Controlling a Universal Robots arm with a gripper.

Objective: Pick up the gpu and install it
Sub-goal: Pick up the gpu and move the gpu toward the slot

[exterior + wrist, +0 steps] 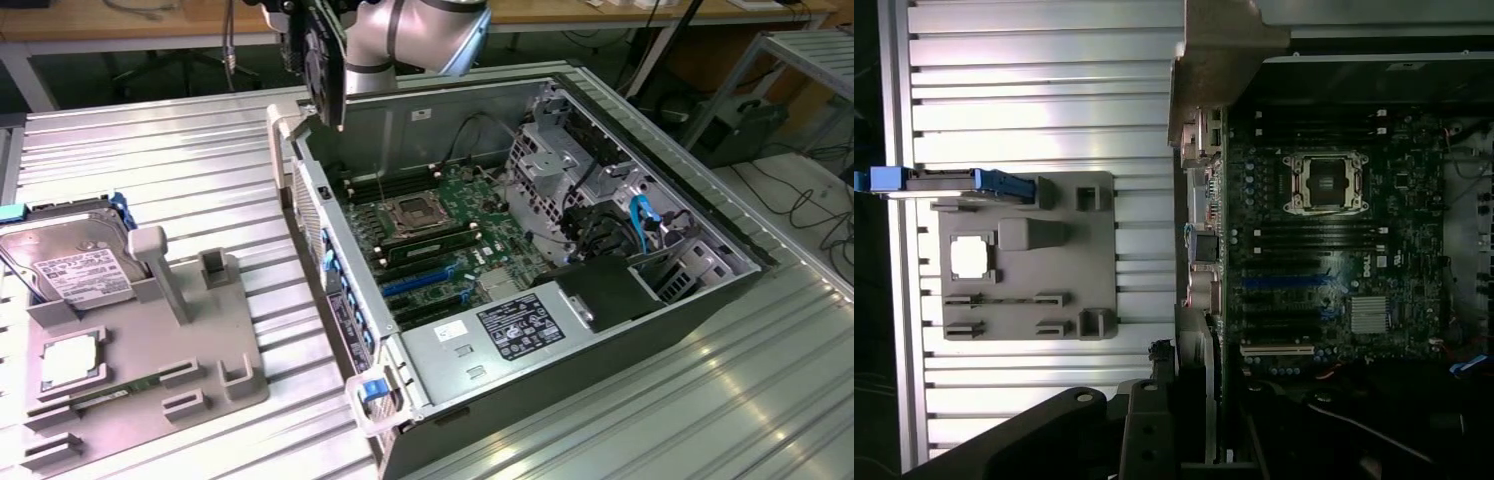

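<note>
Nearest you on the bench (160, 160) sits the grey parts holder (140, 345), with the silver hard drive (67, 265) standing at its end, a processor chip (67, 362) lying flat and a green memory stick (120, 392) lying in its slot; no card stands in the holder's other slots. To the right of it lies the open computer case (747, 250), on its side with the motherboard (441, 230) facing up. Look at the blue expansion slots (420, 280) towards the near end of the board: they are bare, so nothing is seated there yet. Farthest back, over the case's rear corner on the exterior view's left, you have the gpu (324, 70) hanging upright in the air, a dark flat card, well above the board and touching nothing below it. The gripper (315, 18) is clamped on the card's upper part, just under the arm's wrist. By my reading, the pick-up half of your job is done. The install half is not: the card is clear of the case and not lined up over the blue slots.
</note>
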